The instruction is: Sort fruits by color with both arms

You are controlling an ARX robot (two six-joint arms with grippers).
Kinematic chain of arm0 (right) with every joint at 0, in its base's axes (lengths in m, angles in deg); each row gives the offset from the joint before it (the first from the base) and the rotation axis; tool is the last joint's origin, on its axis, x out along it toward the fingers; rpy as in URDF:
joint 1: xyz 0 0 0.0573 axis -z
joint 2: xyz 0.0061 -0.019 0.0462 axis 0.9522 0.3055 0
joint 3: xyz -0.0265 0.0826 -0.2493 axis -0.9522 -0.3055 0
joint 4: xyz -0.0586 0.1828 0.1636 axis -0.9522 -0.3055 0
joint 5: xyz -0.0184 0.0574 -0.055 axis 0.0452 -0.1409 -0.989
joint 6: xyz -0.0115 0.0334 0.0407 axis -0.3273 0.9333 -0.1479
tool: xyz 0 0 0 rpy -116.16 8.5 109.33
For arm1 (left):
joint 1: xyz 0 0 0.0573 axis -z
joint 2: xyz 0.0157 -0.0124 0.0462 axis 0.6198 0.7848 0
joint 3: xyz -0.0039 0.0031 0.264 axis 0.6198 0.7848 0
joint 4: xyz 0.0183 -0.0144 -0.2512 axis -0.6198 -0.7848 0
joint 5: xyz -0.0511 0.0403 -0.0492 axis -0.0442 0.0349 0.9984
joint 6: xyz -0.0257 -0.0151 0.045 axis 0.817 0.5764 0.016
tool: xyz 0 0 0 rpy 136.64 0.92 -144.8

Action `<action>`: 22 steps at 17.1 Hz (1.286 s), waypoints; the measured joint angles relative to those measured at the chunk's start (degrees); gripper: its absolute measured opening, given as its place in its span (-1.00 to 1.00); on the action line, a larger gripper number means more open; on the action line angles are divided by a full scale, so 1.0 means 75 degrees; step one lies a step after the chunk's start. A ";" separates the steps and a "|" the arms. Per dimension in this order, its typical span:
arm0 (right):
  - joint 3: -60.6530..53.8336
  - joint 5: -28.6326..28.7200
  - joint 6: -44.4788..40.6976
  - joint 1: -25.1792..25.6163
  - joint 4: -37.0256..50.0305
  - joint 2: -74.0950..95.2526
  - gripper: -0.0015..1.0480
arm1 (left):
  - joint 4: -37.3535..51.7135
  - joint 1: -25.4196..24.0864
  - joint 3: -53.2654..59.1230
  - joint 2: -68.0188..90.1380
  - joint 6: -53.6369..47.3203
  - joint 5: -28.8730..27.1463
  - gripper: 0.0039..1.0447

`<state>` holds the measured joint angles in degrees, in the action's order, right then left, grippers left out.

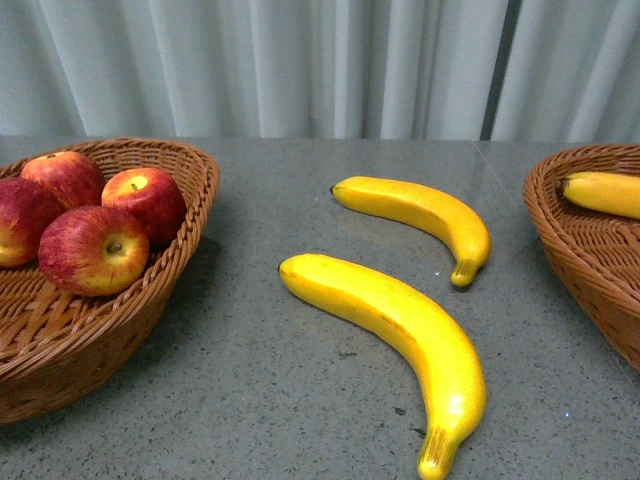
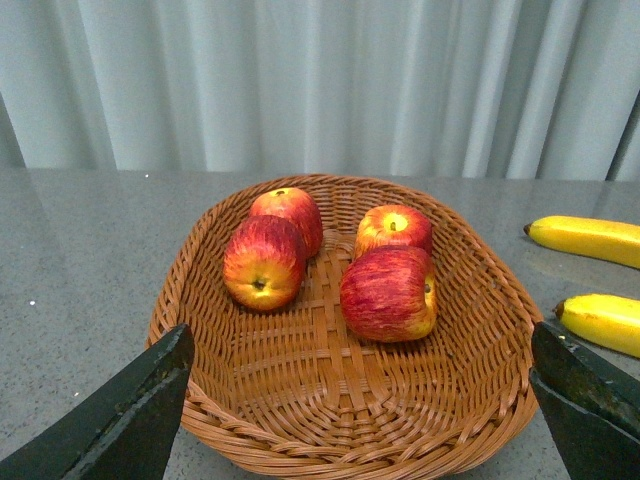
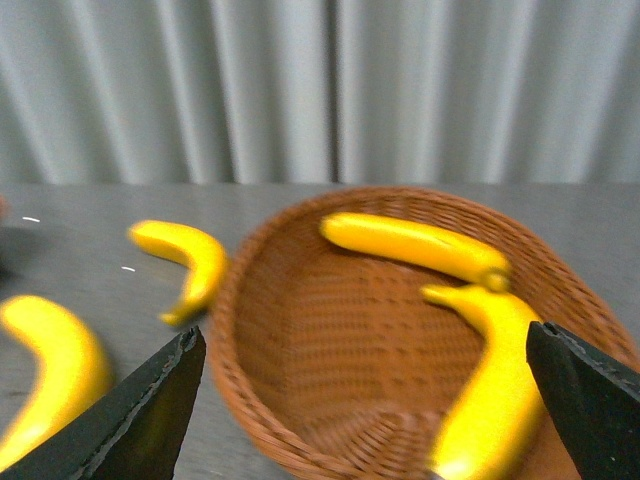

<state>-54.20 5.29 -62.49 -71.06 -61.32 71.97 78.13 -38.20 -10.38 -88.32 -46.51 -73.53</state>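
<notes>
Four apples [image 1: 95, 250] lie in the left basket [image 1: 192, 195]; right of it, two bananas [image 1: 400, 315] rest on the table [image 1: 260, 390], two more in another basket [image 1: 575, 250]. The left gripper [image 2: 362, 335] and right gripper [image 3: 365, 333] gape wide, empty.

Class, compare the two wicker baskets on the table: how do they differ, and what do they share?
The left basket holds four red apples; the right basket holds two yellow bananas. The left basket's fruit are round, the right basket's long and curved. Both are brown woven baskets on the grey table.
</notes>
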 joint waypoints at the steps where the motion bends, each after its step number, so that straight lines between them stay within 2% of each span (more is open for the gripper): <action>1: 0.0154 0.1212 0.0516 0.0096 0.1207 0.1052 0.87 | 0.0006 0.0000 0.0000 0.0000 0.0003 0.0017 0.87; 2: 0.0498 0.1582 0.0787 -0.0606 0.2547 0.2565 0.87 | -0.0006 0.0000 0.0000 0.0000 0.0003 0.0009 0.88; 4: 0.1798 0.1303 0.0845 -0.2008 0.5117 0.5761 0.87 | 0.0000 0.0000 0.0000 0.0000 0.0003 0.0000 0.88; 5: 0.2678 0.1180 0.0845 -0.2538 0.5668 0.7254 0.87 | 0.0000 0.0000 0.0000 0.0000 0.0003 0.0000 0.88; 6: 0.3483 0.1081 0.0842 -0.2967 0.5496 0.8437 0.87 | 0.0000 0.0000 0.0000 0.0000 0.0003 0.0003 0.88; 8: 0.5260 0.0737 0.0621 -0.3733 0.4366 1.0850 0.87 | 0.0000 0.0000 0.0000 0.0000 0.0003 0.0000 0.88; 11: 0.7338 0.0501 0.0224 -0.4380 0.2404 1.2756 0.87 | 0.0000 0.0000 0.0000 0.0000 0.0003 0.0003 0.88; 13: 0.7609 0.0283 -0.0321 -0.4613 0.1399 1.3403 0.87 | 0.0000 0.0000 0.0000 0.0000 0.0003 0.0000 0.88; 14: 0.7542 0.0090 -0.0513 -0.4651 0.1259 1.3601 0.87 | 0.0000 0.0000 0.0000 0.0000 0.0003 0.0003 0.88; 22: 0.7300 -0.0017 -0.0985 -0.4529 0.1023 1.3645 0.87 | 0.0000 0.0000 0.0000 0.0000 0.0003 0.0003 0.88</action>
<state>0.56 5.16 -69.88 -105.03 -53.65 174.31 78.13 -38.20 -10.38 -88.32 -46.49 -73.51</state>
